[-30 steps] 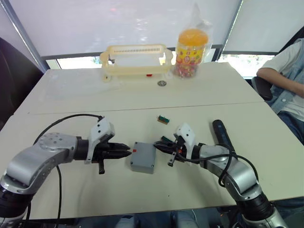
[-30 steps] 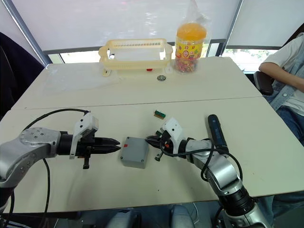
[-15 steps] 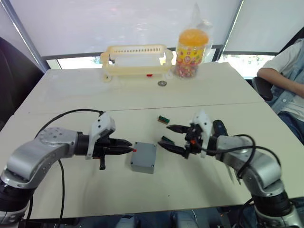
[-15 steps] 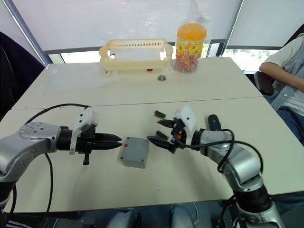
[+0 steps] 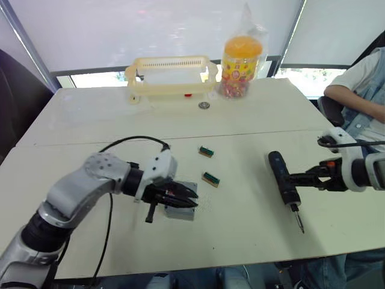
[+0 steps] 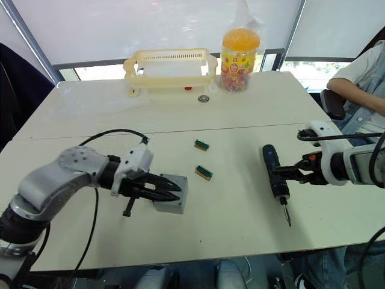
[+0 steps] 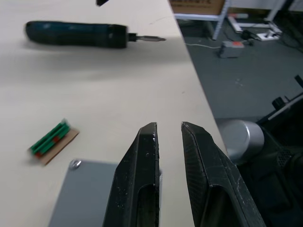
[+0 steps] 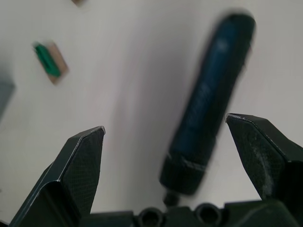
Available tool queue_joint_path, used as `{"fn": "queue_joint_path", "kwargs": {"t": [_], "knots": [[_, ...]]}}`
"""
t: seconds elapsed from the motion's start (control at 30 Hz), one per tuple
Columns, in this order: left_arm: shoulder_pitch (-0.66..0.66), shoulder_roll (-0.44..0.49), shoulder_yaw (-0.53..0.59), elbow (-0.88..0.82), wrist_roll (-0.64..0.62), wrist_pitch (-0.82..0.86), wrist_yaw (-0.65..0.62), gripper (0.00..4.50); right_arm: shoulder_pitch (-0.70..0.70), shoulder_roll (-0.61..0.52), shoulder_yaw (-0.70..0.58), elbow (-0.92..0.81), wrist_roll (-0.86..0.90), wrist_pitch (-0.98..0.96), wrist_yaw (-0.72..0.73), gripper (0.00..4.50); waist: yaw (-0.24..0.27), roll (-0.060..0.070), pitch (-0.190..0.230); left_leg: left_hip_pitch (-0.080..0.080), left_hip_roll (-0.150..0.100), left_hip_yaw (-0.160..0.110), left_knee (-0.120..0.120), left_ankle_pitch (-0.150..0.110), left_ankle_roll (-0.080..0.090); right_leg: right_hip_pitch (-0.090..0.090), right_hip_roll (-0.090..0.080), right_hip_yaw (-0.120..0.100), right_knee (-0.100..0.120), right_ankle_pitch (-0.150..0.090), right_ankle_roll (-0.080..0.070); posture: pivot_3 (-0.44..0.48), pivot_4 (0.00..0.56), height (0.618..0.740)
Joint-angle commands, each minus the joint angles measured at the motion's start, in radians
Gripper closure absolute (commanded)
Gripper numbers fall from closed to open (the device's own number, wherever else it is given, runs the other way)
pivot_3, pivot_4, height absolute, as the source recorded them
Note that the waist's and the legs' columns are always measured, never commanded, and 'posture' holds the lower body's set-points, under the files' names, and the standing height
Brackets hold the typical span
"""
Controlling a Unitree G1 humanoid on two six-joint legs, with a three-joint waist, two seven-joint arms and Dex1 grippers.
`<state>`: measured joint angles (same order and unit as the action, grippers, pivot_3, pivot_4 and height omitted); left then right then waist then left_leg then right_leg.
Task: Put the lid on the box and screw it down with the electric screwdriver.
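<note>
The grey box (image 6: 174, 203) rests on the near middle of the table, its flat grey lid (image 7: 90, 194) lying on top with a screw at one corner. My left gripper (image 6: 175, 194) hovers over the lid's top, its fingers a narrow gap apart with nothing between them. To the right, the black electric screwdriver (image 5: 281, 180) lies flat with its metal bit toward the front edge. My right gripper (image 6: 287, 173) is at the screwdriver's right side, wide open, its fingers (image 8: 80, 161) spread on either side of the tool's body (image 8: 210, 106) without gripping it.
Two small green-and-tan blocks (image 5: 206, 150) (image 5: 210, 178) lie between box and screwdriver. A pale yellow basket (image 5: 171, 75), a yellow-lidded jar (image 5: 242, 58) and a small metal ring (image 5: 204, 105) stand at the back. A seated person (image 5: 361, 90) is at the right. The table's front edge is near.
My right gripper opened, left the box and drew back right to the screwdriver. My left gripper moved right, over the box.
</note>
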<state>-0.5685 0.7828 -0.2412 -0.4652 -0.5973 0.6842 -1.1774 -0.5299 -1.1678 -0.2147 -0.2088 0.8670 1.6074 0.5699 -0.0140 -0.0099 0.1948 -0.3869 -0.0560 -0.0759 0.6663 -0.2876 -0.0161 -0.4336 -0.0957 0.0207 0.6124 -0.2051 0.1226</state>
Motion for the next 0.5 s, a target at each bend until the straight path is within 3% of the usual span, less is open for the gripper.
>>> {"fn": "queue_joint_path", "kwargs": {"t": [0.03,0.33,0.5], "knots": [[-0.004,-0.034,-0.023,-0.025,0.029,-0.039,0.013,3.74,0.005,-0.068,0.042,0.049,0.100,0.007,-0.024,0.04,0.001,0.000,0.000,0.000,0.000,0.000,0.000,0.000,0.000,0.000,0.000,0.000,0.000,0.000,0.000,0.000,0.150,0.740],[0.050,-0.091,-0.031,-0.076,0.038,-0.020,0.083,3.74,-0.035,-0.125,0.214,0.217,0.199,0.007,-0.106,0.04,0.002,0.000,0.000,-0.001,0.000,0.000,0.001,0.000,0.000,0.000,0.000,0.000,0.000,0.000,0.000,0.000,0.150,0.740],[0.081,-0.087,-0.030,-0.127,0.035,0.005,0.121,3.74,-0.121,-0.081,0.308,0.312,0.161,0.007,-0.123,0.04,0.002,0.000,0.000,-0.001,0.000,0.000,0.001,0.000,0.000,0.000,0.000,0.000,0.000,0.000,0.001,0.000,0.150,0.740]]}}
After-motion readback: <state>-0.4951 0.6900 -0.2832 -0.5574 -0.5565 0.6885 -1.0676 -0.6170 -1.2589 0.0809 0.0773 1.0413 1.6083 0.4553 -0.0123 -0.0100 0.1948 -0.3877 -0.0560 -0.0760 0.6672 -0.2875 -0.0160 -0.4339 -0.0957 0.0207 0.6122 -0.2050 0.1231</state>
